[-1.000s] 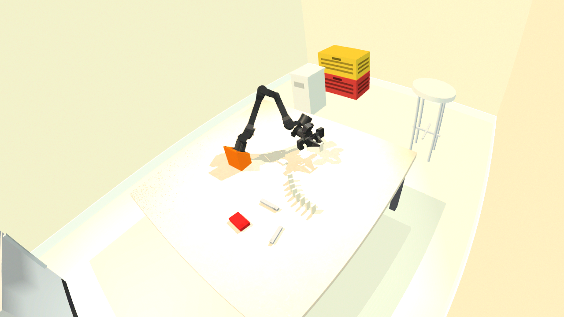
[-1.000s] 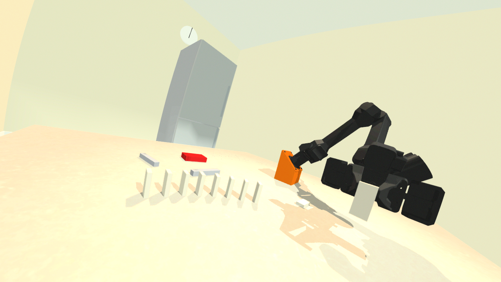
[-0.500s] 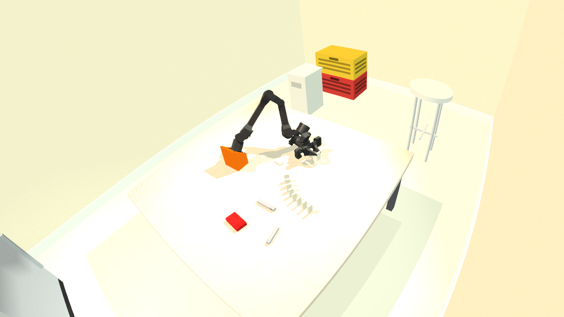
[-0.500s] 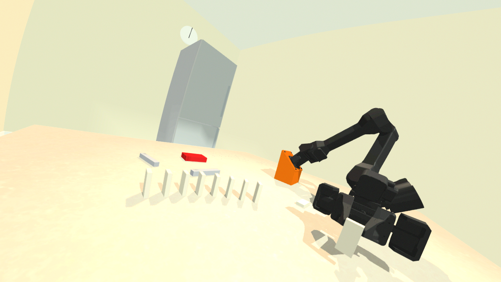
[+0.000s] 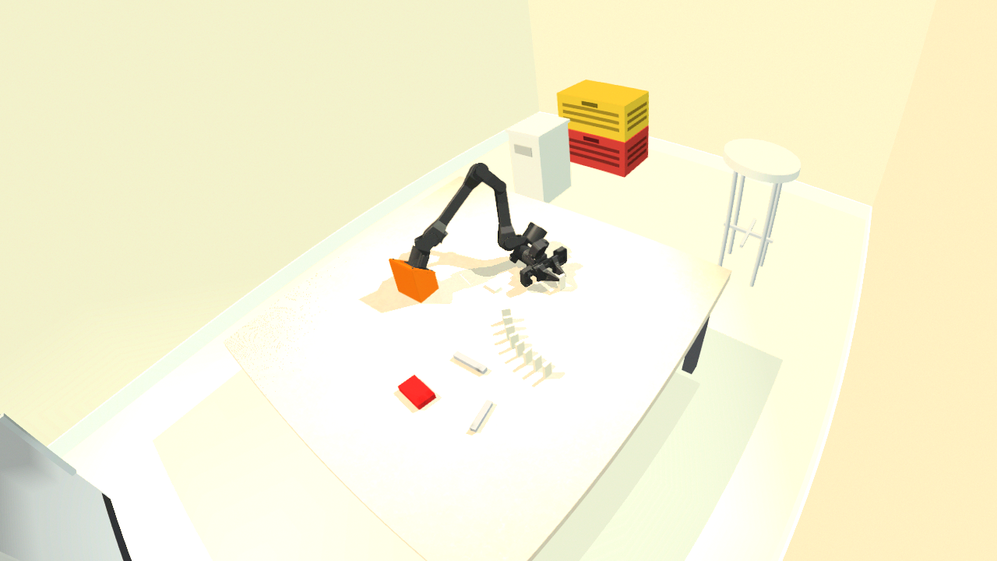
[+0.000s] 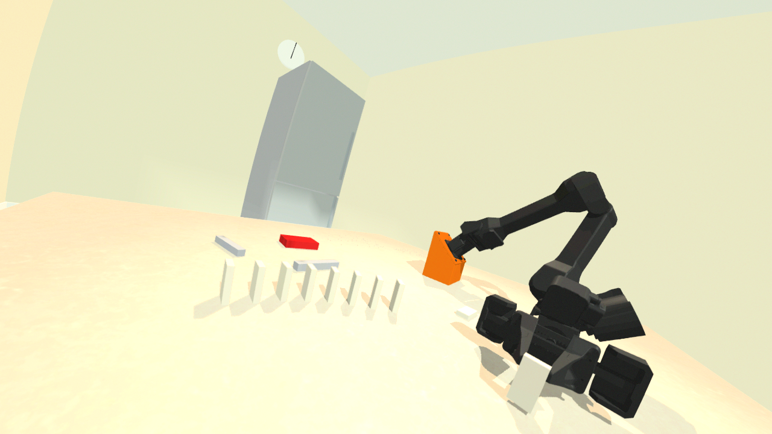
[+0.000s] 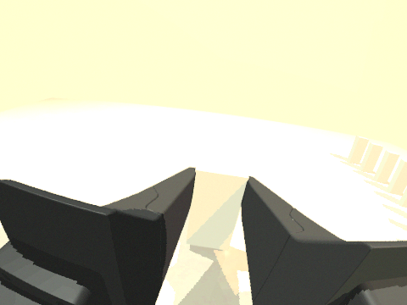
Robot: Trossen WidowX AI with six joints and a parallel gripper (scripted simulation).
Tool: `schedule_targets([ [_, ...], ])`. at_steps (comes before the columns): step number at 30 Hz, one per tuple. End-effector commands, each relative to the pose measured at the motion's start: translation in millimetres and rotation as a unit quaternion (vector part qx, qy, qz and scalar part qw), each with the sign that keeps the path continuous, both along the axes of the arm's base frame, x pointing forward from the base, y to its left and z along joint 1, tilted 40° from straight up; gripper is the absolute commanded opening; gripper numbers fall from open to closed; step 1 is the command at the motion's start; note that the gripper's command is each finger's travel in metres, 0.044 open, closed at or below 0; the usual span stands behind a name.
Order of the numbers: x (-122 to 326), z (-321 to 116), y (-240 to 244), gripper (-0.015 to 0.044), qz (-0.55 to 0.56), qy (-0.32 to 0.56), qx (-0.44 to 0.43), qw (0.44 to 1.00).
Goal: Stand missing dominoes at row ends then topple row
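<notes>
"What might go wrong?"

"The gripper (image 5: 558, 276) (image 6: 537, 363) (image 7: 220, 180) grips a tilted domino (image 5: 561, 280) (image 6: 529, 383) (image 7: 214, 203), lower right in the exterior view; released tilted, it could topple."

"And the row (image 5: 519, 347) (image 6: 308, 284) (image 7: 387, 168), left of centre there?"

"A sideways swing might fell it."

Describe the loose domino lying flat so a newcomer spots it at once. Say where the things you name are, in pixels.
Find the orange wedge-shaped arm base (image 5: 416, 284) (image 6: 443, 264). Between it and the black claw (image 5: 551, 277) (image 6: 545, 360), a small off-white flat domino (image 5: 493, 287) (image 6: 466, 312) lies on the table. Unlike the row's upright dominoes (image 5: 519, 347) (image 6: 309, 283), it lies down.
</notes>
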State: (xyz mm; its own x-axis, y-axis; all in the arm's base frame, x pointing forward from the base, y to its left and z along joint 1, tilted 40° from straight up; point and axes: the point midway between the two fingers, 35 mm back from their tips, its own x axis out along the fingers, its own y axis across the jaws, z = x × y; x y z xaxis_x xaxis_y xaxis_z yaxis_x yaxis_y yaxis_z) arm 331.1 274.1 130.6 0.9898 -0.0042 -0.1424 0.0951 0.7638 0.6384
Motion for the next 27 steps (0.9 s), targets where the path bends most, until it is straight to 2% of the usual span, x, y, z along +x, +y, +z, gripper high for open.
schedule_targets([
  [1, 0, 0, 0, 0.0160, -0.003, -0.001, 0.002, 1.000],
  [12, 0, 0, 0, 0.0440, -0.003, -0.001, 0.002, 1.000],
  [15, 0, 2, -2, 0.0440, -0.003, -0.001, 0.002, 1.000],
  [20, 5, 37, -31, 0.0440, 0.000, -0.001, 0.000, 1.000],
  [27, 8, 38, -30, 0.0440, 0.006, 0.004, -0.005, 1.000],
])
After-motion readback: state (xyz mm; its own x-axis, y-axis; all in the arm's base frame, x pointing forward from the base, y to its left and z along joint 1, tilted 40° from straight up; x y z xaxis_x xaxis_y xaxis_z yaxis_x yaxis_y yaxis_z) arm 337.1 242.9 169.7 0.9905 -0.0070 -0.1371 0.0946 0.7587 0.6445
